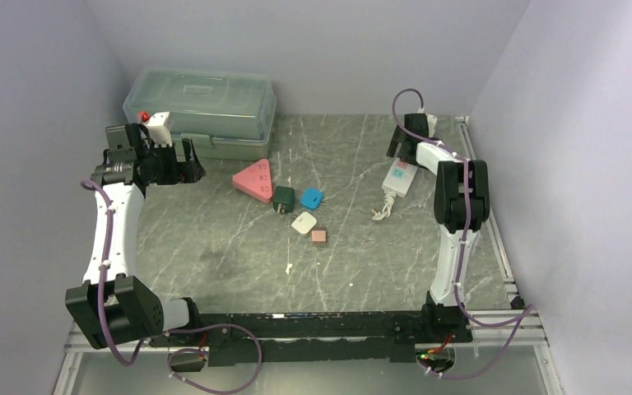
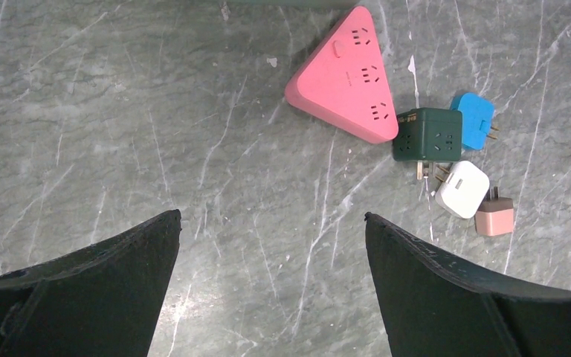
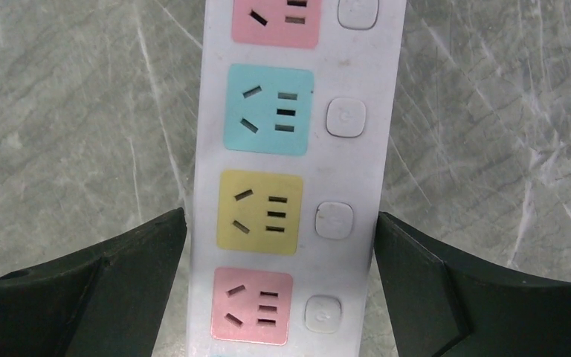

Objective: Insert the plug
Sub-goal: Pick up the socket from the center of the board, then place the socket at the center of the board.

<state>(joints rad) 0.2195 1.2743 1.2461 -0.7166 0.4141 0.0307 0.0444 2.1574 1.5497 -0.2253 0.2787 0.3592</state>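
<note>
At the far left the left gripper hangs with its fingers spread wide and nothing between them, just in front of the clear lidded storage box. To its right lies the pink triangular socket block. Next comes a tight cluster: dark green cube adapter, blue plug, white plug and tan-pink plug (which one the task means I cannot tell). Further right is the white power strip, its long axis running away from the arm bases. The right gripper is poised over it, fingers likewise wide apart and gripping nothing.

The plugs lie ahead and to the right of the left fingers, so I judge the left arm the nearer for a pick-up. The left wrist view best shows the plugs' prongs. The right wrist view best shows the strip's coloured sockets and buttons, running lengthwise between that gripper's fingers.
</note>
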